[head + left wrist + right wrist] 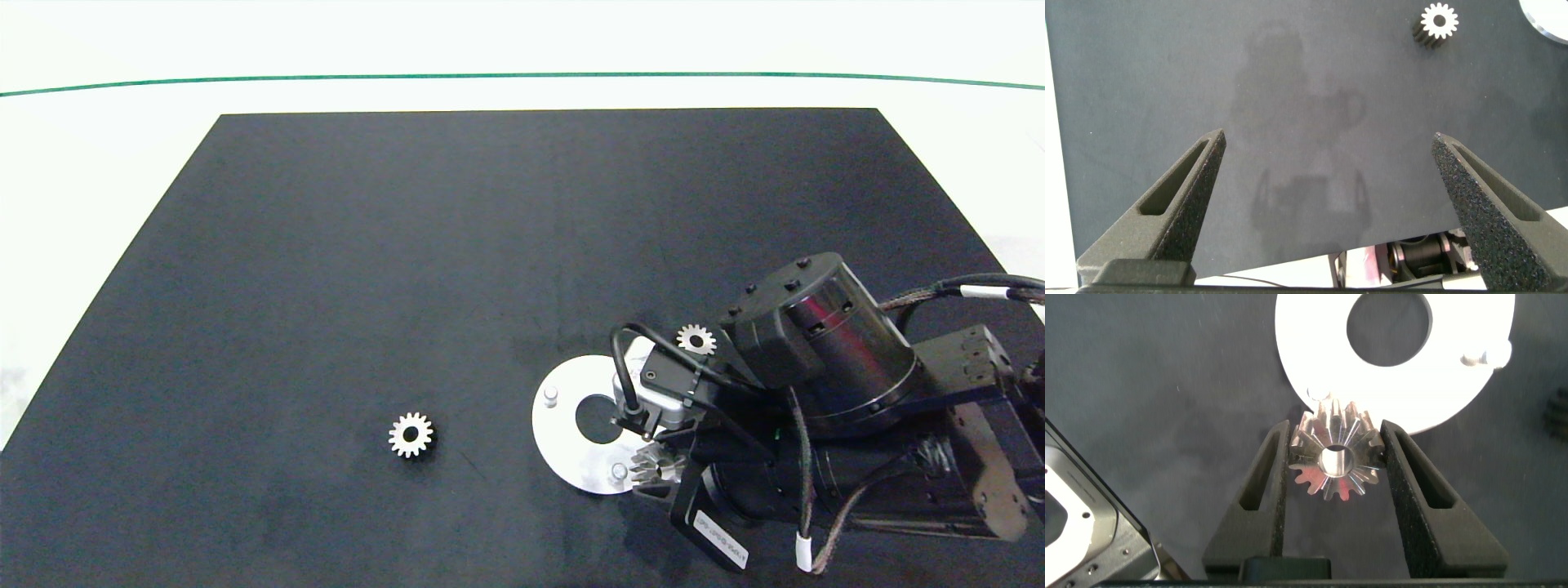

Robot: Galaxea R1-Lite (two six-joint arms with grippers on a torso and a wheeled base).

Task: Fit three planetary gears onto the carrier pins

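Gear [1337, 456] clamped in right pincer [1337, 469] at disc [1315, 351] edge.

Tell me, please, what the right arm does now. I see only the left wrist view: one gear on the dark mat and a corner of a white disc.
Observer: The right gripper is at the edge of the white disc, its jaws shut on a planetary gear.
Operator: Is this gear on a pin?
Observer: No. Its hole is beside the nearest carrier pin, not over it.
Operator: And where is the last one?
Observer: The third gear lies flat on the mat beyond the disc, close to the right arm.
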